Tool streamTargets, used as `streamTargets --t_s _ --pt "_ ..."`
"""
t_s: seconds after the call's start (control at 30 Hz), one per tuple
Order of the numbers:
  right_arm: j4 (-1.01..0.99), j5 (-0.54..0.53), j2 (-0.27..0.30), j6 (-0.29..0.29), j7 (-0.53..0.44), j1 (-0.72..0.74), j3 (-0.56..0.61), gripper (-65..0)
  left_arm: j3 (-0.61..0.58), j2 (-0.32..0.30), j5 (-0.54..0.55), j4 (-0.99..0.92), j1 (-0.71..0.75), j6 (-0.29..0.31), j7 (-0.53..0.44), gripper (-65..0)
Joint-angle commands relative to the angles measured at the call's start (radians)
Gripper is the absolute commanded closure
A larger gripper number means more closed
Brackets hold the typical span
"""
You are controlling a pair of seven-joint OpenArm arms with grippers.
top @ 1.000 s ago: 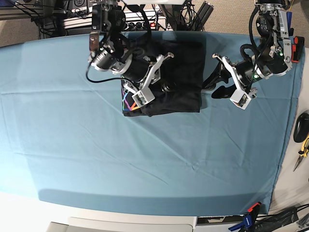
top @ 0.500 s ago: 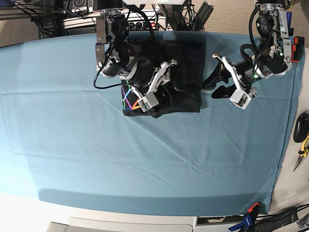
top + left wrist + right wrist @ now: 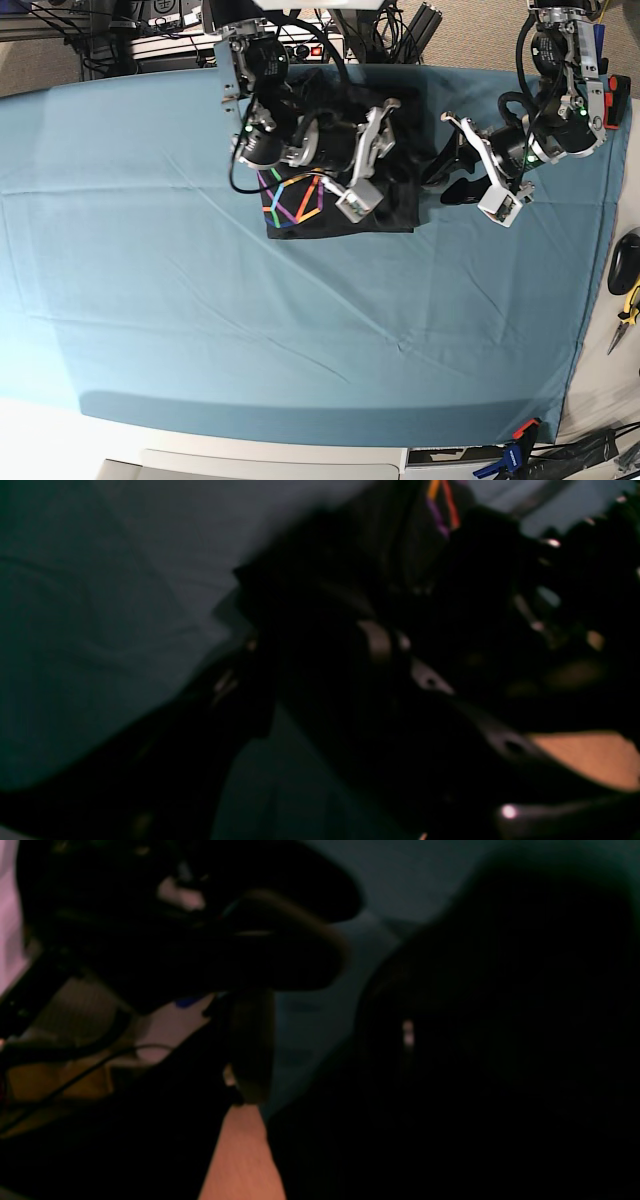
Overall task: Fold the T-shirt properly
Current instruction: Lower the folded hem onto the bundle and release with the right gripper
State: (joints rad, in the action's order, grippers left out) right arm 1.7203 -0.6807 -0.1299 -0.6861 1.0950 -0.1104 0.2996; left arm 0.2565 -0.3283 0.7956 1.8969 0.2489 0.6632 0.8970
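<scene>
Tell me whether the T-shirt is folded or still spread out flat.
Folded. The T-shirt lies as a compact dark rectangle on the teal table cloth, with its rainbow line print showing at one corner.

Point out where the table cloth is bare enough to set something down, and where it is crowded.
Bare: the wide stretch of the table cloth in front of the T-shirt, running to the near edge, and the whole side left of it in the base view. Crowded: over the T-shirt under the right tool, and beside it, where the left tool hangs.

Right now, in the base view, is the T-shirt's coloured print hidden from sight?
No: the rainbow line print shows on the near-left corner of the folded T-shirt, just beside the right arm.
</scene>
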Motion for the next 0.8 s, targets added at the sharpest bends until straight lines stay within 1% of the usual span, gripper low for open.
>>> streamTargets --t_s 0.0,0.13,0.27,0.43,0.5,0.6,0.77 --pt "0.017 -0.033 -0.008 -0.012 -0.021 0.016 0.016 -30.9 0.003 -0.007 0.029 0.018 -0.007 0.008 -0.022 -26.0" --pt "0.017 -0.033 -0.008 -0.012 0.010 0.017 0.017 -30.9 0.003 -0.007 0.029 0.018 -0.007 0.008 -0.022 -26.0" --pt "0.017 -0.048 -0.008 -0.012 0.009 0.017 -0.008 -30.9 0.003 -0.007 0.029 0.018 -0.008 0.008 -0.022 -26.0" --pt "0.017 -0.224 -0.009 -0.012 0.029 0.017 -0.013 -30.9 0.003 -0.007 0.029 0.018 -0.007 0.008 -0.022 -26.0" --pt "0.017 -0.251 -0.009 -0.012 0.028 0.018 -0.013 -30.9 0.003 -0.007 0.029 0.018 -0.008 0.008 -0.022 -26.0" --pt "0.022 -0.248 -0.009 -0.012 0.029 0.026 -0.013 -30.9 0.003 -0.007 0.029 0.018 -0.007 0.008 -0.022 -26.0" --pt "0.025 -0.190 -0.009 -0.012 0.020 0.032 -0.013 -30.9 0.003 -0.007 0.029 0.018 -0.008 0.008 -0.022 -26.0"
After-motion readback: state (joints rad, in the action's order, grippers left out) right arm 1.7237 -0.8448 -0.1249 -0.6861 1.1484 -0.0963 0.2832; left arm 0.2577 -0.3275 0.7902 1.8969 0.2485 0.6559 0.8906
